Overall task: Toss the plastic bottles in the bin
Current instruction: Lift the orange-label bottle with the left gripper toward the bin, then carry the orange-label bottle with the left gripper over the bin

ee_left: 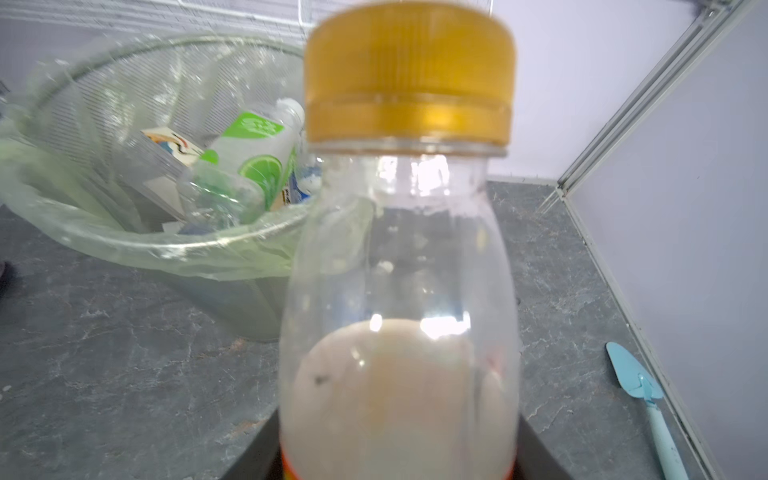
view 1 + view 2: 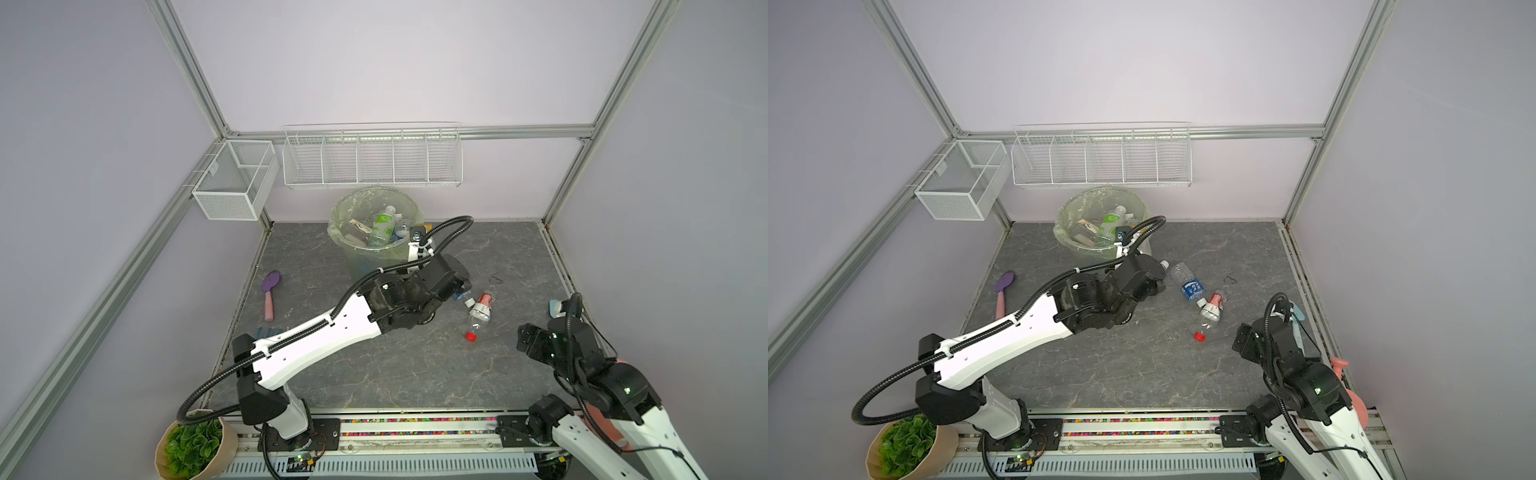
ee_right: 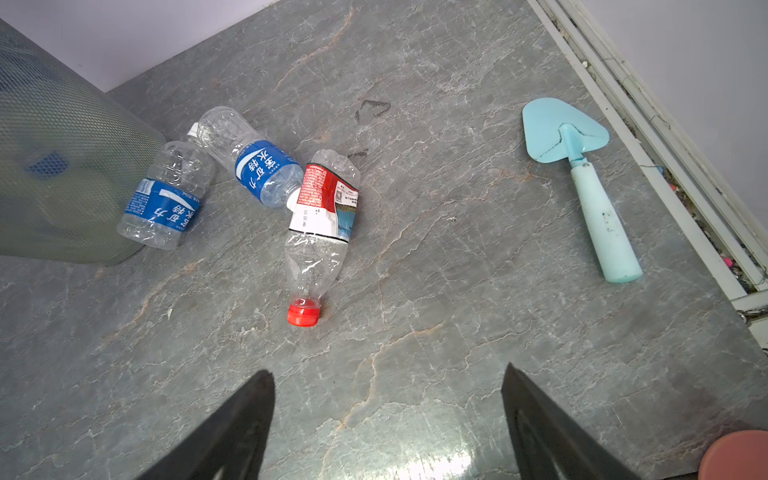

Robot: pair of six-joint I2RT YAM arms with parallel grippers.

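Observation:
My left gripper (image 1: 395, 457) is shut on a clear plastic bottle (image 1: 399, 257) with an orange cap, held upright beside the bin's rim. In both top views this gripper (image 2: 419, 239) (image 2: 1124, 236) hovers at the near right edge of the pale-green bin (image 2: 345, 201) (image 2: 1067, 208) (image 1: 124, 245). Inside lies a green-labelled bottle (image 2: 382, 226) among other bottles. On the table lie two blue-labelled bottles (image 3: 162, 199) (image 3: 257, 162) and a red-labelled one (image 3: 320, 220) (image 2: 482, 309) (image 2: 1210, 309). My right gripper (image 3: 387, 370) (image 2: 530, 336) stands open and holds nothing, near the table's right side, short of those bottles.
A purple scoop with a pink handle lies at the left. A light-blue scraper (image 3: 582, 178) lies by the right wall rail. White wire baskets (image 2: 372, 158) (image 2: 235, 178) hang on the back and left walls. A potted plant (image 2: 193, 446) stands at the front left.

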